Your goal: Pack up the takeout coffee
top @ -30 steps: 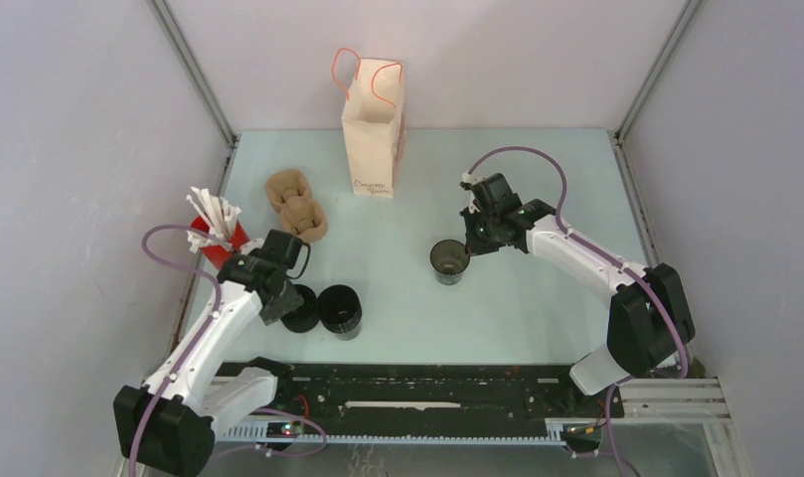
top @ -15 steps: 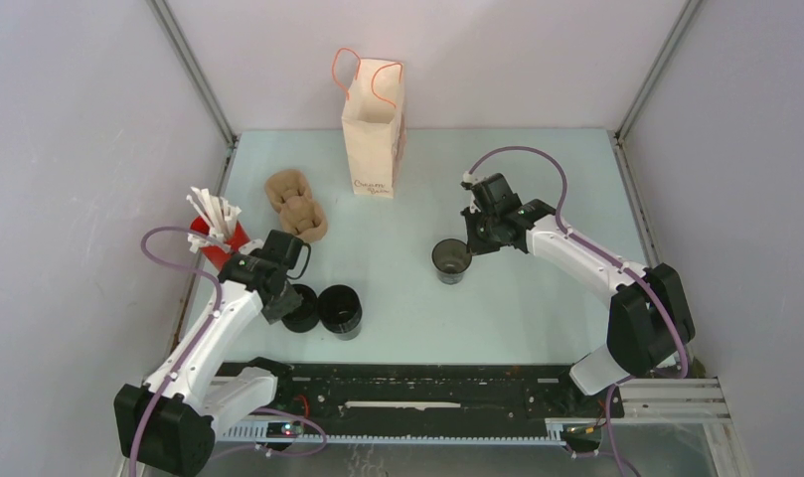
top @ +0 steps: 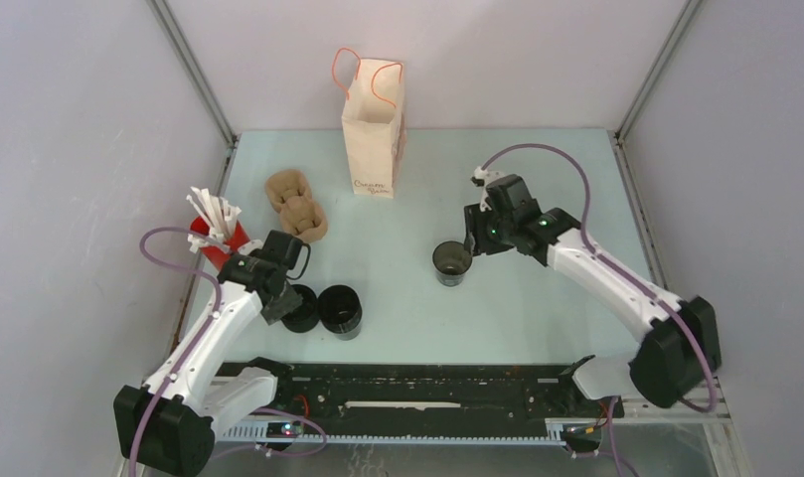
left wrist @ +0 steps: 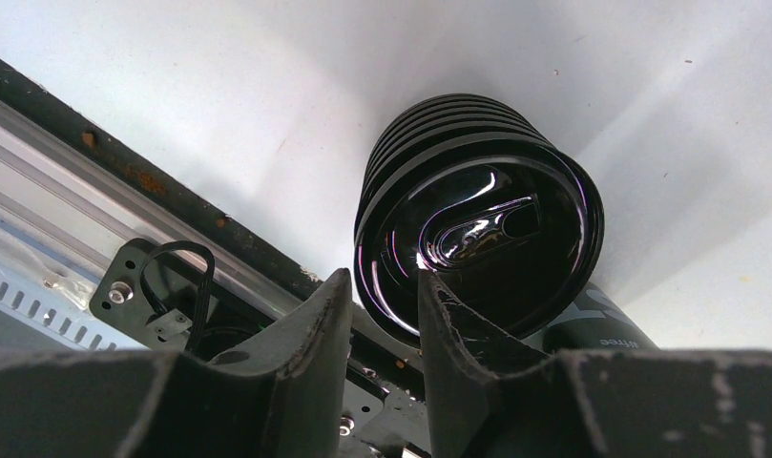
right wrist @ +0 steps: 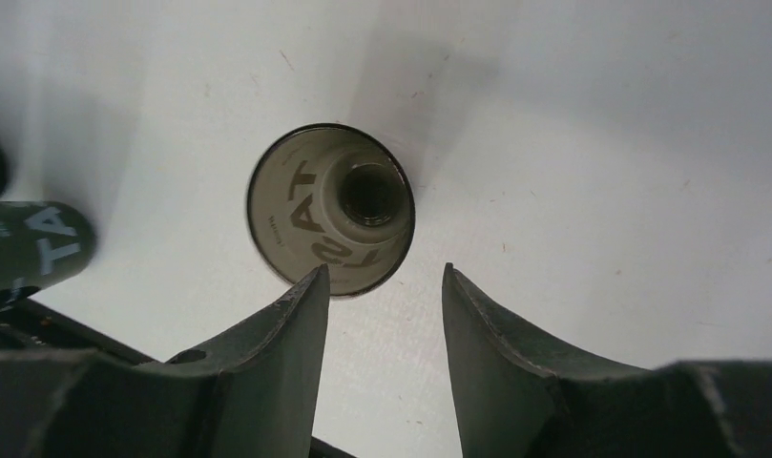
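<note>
A stack of black lids and a dark takeout coffee cup stand side by side at the front left, one against my left gripper and one to its right. In the left wrist view the stack's glossy top lid fills the middle. My left gripper is partly open with the lid's near rim between its fingertips; I see no firm pinch. A lidless dark cup stands upright mid-table. My right gripper is open just right of it. In the right wrist view that cup lies beyond the left fingertip, outside my right gripper.
A paper bag with orange handles stands upright at the back. A brown pulp carrier lies left of centre. A red cup with white sticks stands by the left wall. The black base rail runs along the near edge.
My right gripper has opened and let go of the lidless cup, and the right arm has risen a little. The cup stays upright. The left arm has barely moved.
</note>
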